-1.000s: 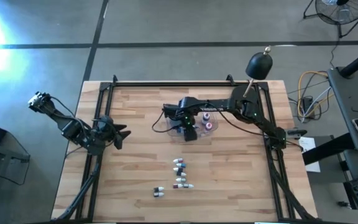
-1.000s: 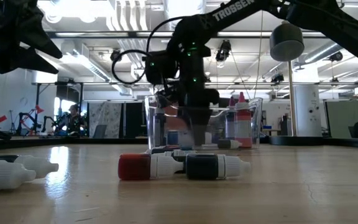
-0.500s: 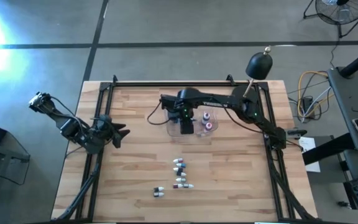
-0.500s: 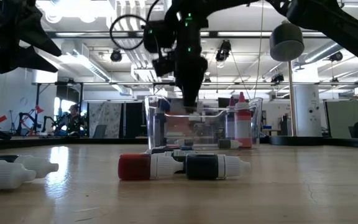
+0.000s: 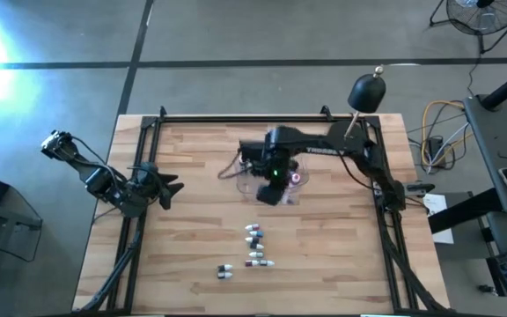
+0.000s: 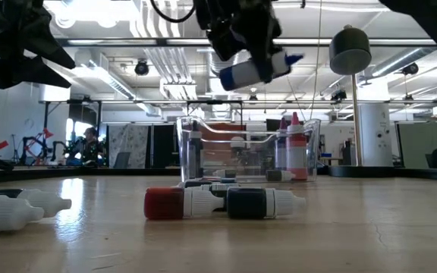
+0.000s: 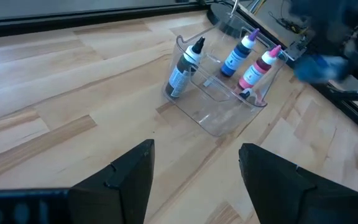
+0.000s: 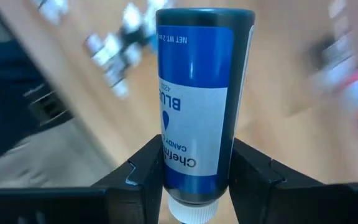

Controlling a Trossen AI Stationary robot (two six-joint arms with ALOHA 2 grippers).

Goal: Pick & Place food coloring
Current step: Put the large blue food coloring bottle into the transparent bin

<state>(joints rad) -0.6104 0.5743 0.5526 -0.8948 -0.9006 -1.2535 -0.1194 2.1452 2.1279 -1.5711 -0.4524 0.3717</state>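
My right gripper [image 5: 275, 174] hangs above the clear tub [image 6: 249, 155] at mid-table, shut on a blue food coloring bottle [image 6: 253, 68]. In the tub stand a dark bottle [image 7: 182, 68], a blue one [image 7: 238, 53] and a pink one [image 7: 257, 65], bases on its floor. Several small bottles [image 5: 253, 239] lie on their sides on the wood nearer the front edge, among them a red one [image 6: 177, 203] and a dark one [image 6: 260, 203]. My left gripper [image 5: 170, 187] waits open at the table's left edge, holding nothing. My right gripper pinches the blue bottle's body [image 8: 194, 155] between its two fingers [image 8: 143, 171], near the cap end. The fingers slant down from above and lie along the bottle, whose flat base points away from the wrist. The bottle is lifted clear above the tub, tilted, blue tip [image 6: 296, 58] higher.
A black dome lamp [image 5: 368, 91] stands at the far right corner. A pair of small bottles [image 5: 225, 271] lies near the front edge, and white ones [image 6: 14, 211] lie at the low view's left. Bare wood lies between the tub and my left arm.
My right gripper has risen out of the tub with the blue bottle, rolling its wrist as it went. The bottle now hangs well above the tub's rim and is tipped toward lying. The bottles left in the tub have kept their places.
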